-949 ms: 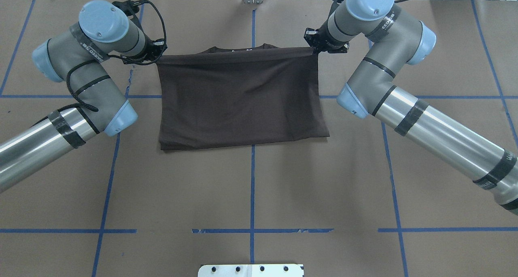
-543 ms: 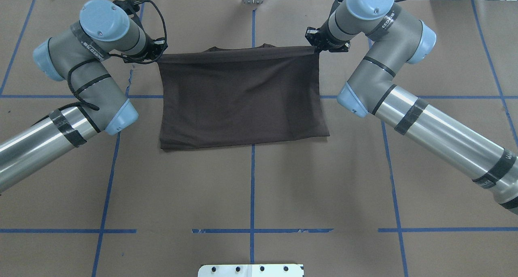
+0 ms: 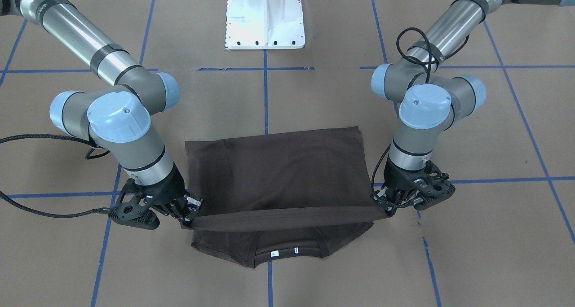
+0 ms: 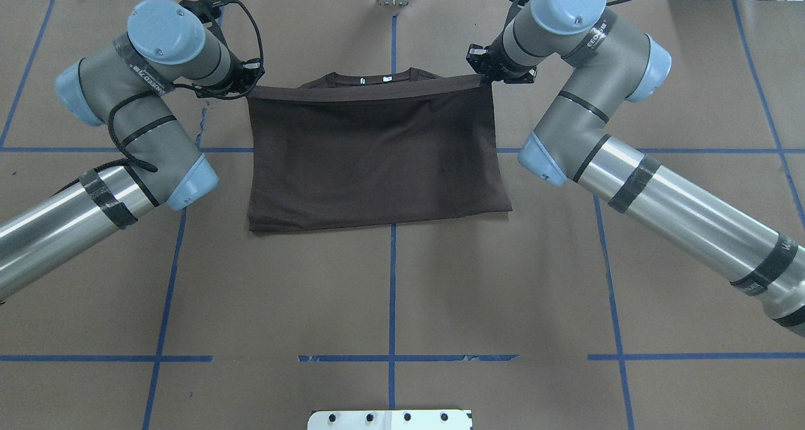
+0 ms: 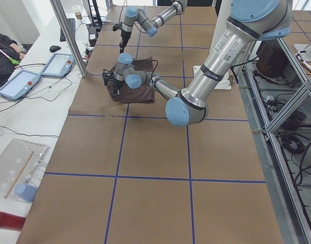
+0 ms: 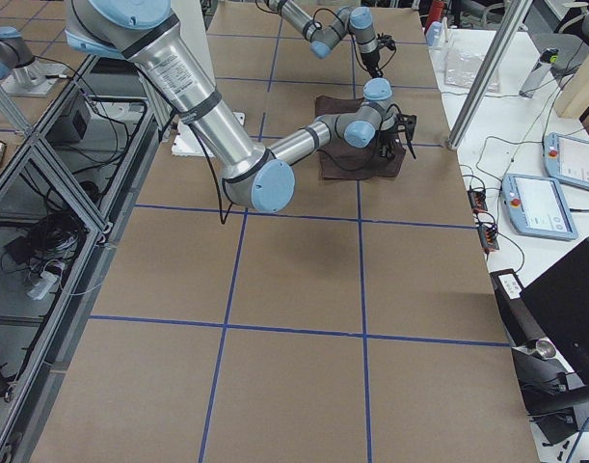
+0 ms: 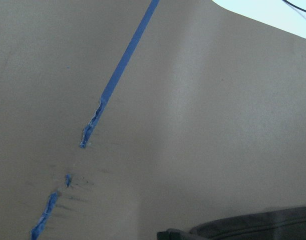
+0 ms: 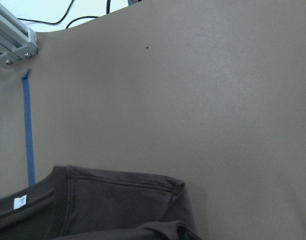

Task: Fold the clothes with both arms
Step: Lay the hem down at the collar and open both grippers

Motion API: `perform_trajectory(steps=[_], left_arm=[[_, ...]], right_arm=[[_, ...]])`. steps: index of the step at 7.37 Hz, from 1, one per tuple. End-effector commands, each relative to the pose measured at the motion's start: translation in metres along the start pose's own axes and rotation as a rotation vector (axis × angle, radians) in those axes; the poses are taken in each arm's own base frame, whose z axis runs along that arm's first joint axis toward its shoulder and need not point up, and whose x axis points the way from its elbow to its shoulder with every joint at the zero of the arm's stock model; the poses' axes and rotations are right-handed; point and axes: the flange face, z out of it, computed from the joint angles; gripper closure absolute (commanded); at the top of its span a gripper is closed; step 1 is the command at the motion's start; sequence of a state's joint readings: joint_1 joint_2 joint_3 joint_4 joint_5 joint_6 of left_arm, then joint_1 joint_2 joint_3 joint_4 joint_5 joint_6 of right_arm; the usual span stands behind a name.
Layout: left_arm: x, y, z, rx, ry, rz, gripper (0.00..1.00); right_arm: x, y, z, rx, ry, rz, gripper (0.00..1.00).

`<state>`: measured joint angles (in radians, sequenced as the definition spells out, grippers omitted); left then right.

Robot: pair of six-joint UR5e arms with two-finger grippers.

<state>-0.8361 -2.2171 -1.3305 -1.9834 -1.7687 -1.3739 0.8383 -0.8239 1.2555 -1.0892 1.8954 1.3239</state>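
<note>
You are pinching the dark brown short-sleeved knit T-shirt [image 4: 377,159] at both ends of its hem. The black two-finger left gripper [image 3: 387,207] and the black two-finger right gripper [image 3: 188,215] are each clamping a corner, and the doubled hem [image 3: 287,218] is stretching taut and slightly raised from one pair of fingertips to the other. Behind the fingers, the rest of the shirt is lying flat in two layers. Just ahead of them, the ribbed round collar [image 3: 287,248] with its small white neck tags [image 3: 275,253] is showing uncovered. This looks like the bottom-to-top fold nearing its end. The next move probably calls for lowering both corners together onto the shoulder line, keeping the hem tight so it does not sag, then letting go evenly. Under the fingers, the matte brown paper table cover [image 4: 390,292] is lying smooth, and its blue tape grid lines [image 4: 392,279] are fraying beside the left fingers. Further back from the fingers, the white metal pedestal base [image 3: 265,15] is standing. Beyond the paper's edge, a pale side bench is carrying two grey tablet pendants [image 5: 58,65].
</note>
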Motion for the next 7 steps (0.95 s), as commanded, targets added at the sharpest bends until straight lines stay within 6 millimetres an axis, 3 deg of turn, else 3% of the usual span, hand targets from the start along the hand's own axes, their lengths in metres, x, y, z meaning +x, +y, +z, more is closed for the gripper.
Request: perform_trajectory(steps=[1,2,3,5,6,7], left_arm=[[0.002,0.002,0.000,-0.002,0.002,0.002,0.59],[0.004,0.002,-0.001,-0.001,0.005,0.007,0.26],[0.004,0.001,-0.001,-0.001,0.003,0.013,0.00],[0.001,-0.006,-0.004,0.004,-0.005,0.014,0.00],[0.001,-0.006,-0.005,0.001,-0.003,0.017,0.00],[0.007,-0.005,-0.016,0.008,0.018,0.017,0.00]], right_arm=[[0.001,0.003,0.003,-0.001,0.004,-0.007,0.22],[0.003,0.003,0.004,-0.003,0.007,-0.004,0.00],[0.007,0.002,0.006,-0.012,0.013,0.001,0.00],[0.010,0.007,0.001,-0.050,-0.007,-0.014,0.00],[0.032,0.036,0.007,-0.085,0.000,-0.024,0.00],[0.055,0.081,0.011,-0.123,0.005,-0.048,0.01]])
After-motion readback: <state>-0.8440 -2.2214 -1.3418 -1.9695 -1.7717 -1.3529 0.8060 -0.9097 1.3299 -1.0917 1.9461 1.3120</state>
